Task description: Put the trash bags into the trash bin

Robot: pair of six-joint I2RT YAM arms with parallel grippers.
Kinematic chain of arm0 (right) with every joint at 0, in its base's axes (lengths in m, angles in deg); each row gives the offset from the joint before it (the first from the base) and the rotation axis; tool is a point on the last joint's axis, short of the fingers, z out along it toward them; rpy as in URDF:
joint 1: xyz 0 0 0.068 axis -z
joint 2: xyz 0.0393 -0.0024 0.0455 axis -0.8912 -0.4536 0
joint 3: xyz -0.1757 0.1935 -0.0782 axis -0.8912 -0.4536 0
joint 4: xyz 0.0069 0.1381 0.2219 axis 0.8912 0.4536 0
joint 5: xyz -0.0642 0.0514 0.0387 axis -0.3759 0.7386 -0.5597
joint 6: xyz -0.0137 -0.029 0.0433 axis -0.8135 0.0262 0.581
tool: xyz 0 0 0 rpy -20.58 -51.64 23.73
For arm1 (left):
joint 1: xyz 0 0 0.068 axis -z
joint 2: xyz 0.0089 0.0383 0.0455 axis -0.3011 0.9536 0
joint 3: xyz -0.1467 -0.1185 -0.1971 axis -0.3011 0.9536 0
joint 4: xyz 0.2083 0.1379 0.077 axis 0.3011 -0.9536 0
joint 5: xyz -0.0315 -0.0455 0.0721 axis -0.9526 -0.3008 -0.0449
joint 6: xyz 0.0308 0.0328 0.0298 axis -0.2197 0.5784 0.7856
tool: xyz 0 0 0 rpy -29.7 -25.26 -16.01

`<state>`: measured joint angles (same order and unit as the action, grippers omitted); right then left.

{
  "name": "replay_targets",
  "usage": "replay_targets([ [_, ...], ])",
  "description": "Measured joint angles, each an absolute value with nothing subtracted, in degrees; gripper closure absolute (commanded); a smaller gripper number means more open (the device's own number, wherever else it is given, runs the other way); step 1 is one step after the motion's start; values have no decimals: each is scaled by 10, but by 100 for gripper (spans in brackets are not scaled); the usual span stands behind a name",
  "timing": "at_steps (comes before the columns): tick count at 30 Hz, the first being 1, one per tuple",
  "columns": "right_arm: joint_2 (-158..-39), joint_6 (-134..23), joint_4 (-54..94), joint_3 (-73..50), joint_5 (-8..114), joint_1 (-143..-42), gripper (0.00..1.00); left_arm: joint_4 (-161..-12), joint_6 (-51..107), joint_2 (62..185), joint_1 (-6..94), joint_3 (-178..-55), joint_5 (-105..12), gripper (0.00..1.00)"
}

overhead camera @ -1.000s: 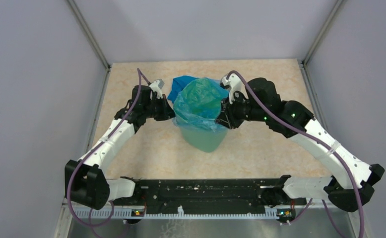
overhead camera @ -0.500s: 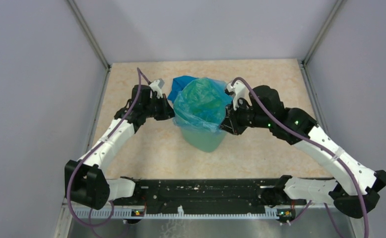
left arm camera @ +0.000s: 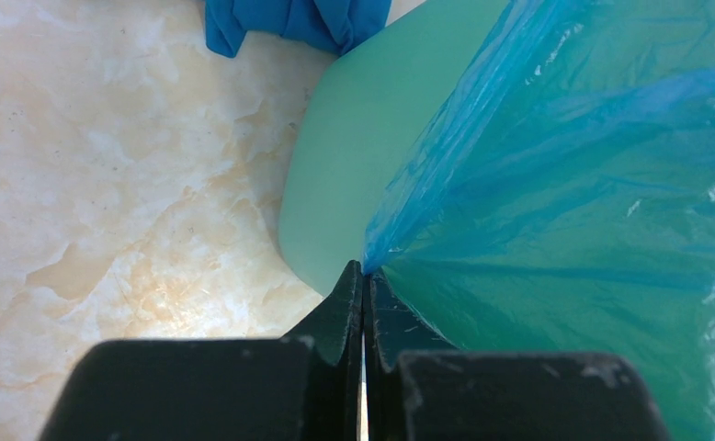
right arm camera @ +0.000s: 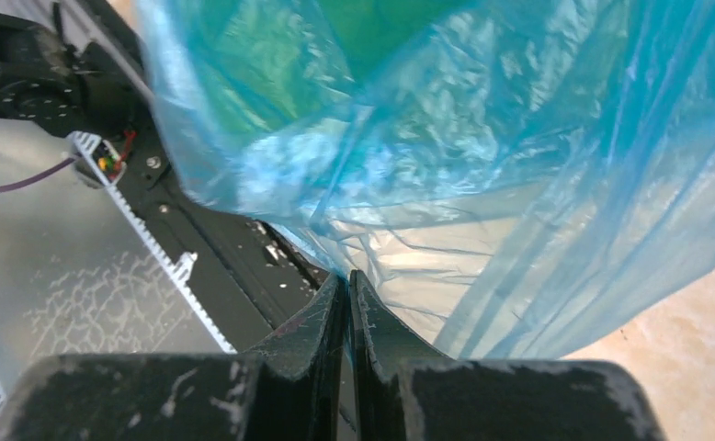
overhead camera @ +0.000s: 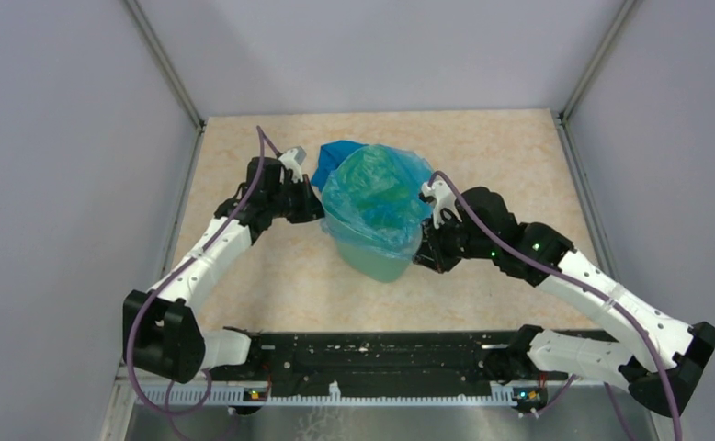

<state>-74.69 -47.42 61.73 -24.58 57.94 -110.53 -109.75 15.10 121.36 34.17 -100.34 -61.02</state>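
The translucent light-blue plastic film bag (overhead camera: 372, 197) is draped over the mint-green plastic wastebasket (overhead camera: 377, 265). Its skirt is pinched in the fully closed left gripper (left arm camera: 363, 273) and right gripper (right arm camera: 347, 278), at opposite sides.

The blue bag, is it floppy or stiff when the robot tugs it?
Probably very floppy: the blue bag drapes in crinkly folds over the green bin. It likely weighs almost nothing, since you can see through the film. It may tear or slip if tugged hard, because the left gripper and right gripper each pinch only a thin edge.
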Motion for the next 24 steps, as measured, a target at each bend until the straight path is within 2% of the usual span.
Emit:
replay_targets([
  [5,-742,-459,608,-283,528,-1106,93,-1094,144,1228,342,-1003,-608,100],
  [6,-742,-457,607,-288,515,-1106,90,-1092,141,1233,342,-1003,-608,100],
  [9,-742,-448,605,-298,480,-1106,73,-1085,138,1244,342,-1004,-608,100],
  [12,-741,-442,605,-300,456,-1106,49,-1083,136,1251,342,-1006,-608,100],
  [14,-735,-441,610,-300,442,-1106,39,-1083,136,1253,342,-1010,-608,100],
  [24,-709,-440,690,-197,350,-1108,34,-1082,136,1255,342,-1025,-608,100],
])
